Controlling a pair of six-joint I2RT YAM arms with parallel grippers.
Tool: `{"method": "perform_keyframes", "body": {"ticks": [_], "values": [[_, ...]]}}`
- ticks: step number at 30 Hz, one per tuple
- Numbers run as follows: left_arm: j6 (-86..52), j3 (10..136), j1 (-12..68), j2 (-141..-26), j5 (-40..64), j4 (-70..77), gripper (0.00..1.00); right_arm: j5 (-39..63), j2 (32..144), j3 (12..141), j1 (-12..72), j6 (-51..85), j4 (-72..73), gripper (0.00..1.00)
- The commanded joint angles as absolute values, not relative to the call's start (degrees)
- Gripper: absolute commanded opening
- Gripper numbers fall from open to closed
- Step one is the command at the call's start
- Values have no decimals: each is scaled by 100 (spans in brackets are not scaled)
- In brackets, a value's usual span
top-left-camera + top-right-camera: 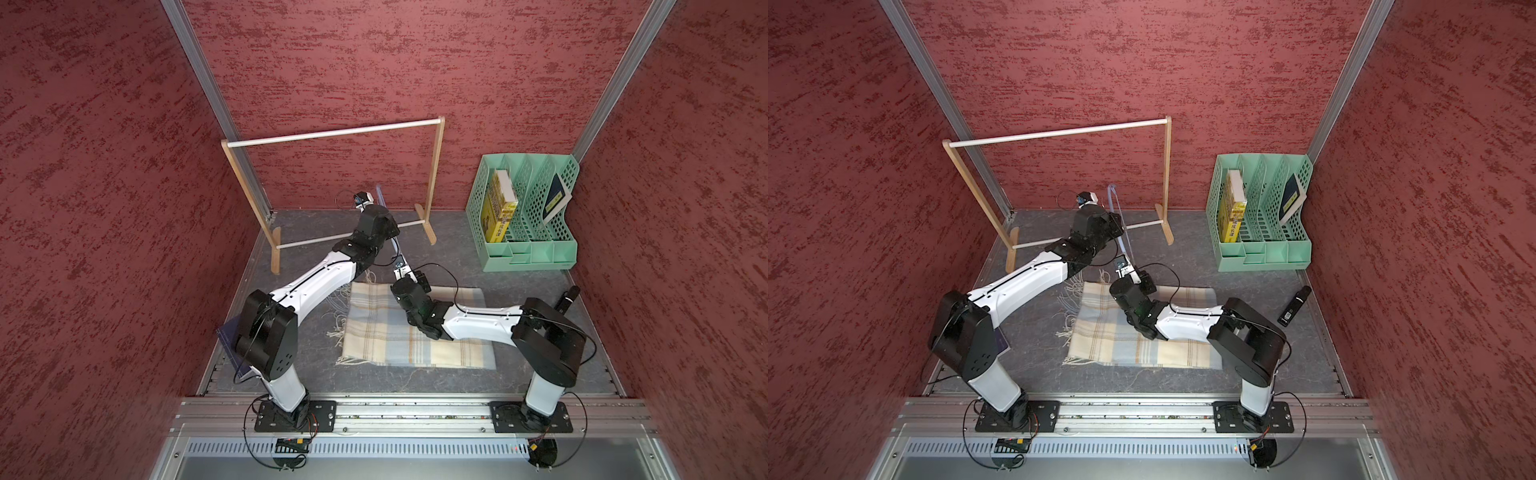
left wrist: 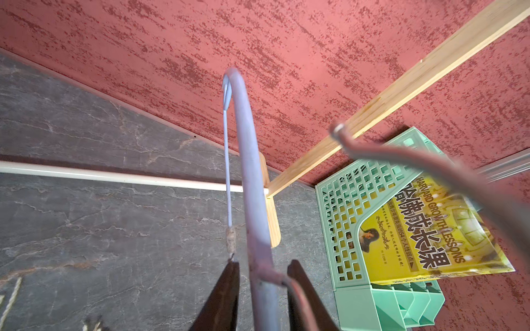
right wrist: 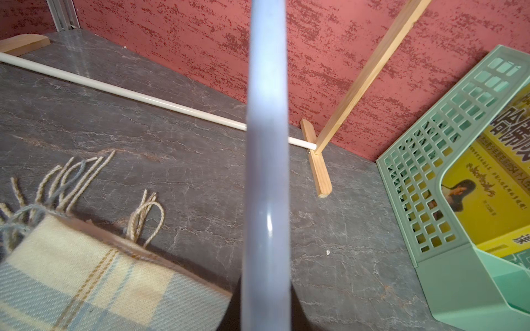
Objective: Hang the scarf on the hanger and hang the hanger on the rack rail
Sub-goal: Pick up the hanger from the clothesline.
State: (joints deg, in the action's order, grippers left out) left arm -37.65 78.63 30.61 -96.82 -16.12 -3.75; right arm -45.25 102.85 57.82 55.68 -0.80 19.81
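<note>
The plaid scarf [image 1: 415,332] [image 1: 1142,336] lies folded flat on the grey table, its fringe [image 3: 143,217] toward the left. The pale-blue hanger [image 1: 380,193] [image 1: 1112,195] is held up off the table, slanting toward the back wall. My right gripper [image 1: 400,270] [image 1: 1123,270] [image 3: 265,282] is shut on its lower end, above the scarf's far edge. My left gripper [image 1: 392,232] [image 1: 1119,226] [image 2: 262,265] straddles the hanger's thick bar [image 2: 249,172] where the wire hook [image 2: 372,152] branches off. Small gaps show beside the bar. The slim lower bar [image 2: 228,172] runs alongside.
A wooden-framed rack [image 1: 332,133] with white rods stands at the back. A green file holder [image 1: 523,216] with a yellow book [image 2: 430,229] sits at the back right. A black device [image 1: 1293,307] lies by the right wall. A dark blue sheet [image 1: 228,332] lies under the left arm.
</note>
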Motion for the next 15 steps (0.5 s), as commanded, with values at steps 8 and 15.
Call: {"method": "perform_keyframes", "body": {"ticks": [8, 15], "values": [[-3585, 8243, 3085, -9813, -1811, -462, 27, -4539, 10242, 6076, 5621, 25, 2131, 0], [-3597, 8329, 3076, -9942, -1795, -520, 0, -4535, 10269, 6099, 5619, 4, 2137, 0]]}}
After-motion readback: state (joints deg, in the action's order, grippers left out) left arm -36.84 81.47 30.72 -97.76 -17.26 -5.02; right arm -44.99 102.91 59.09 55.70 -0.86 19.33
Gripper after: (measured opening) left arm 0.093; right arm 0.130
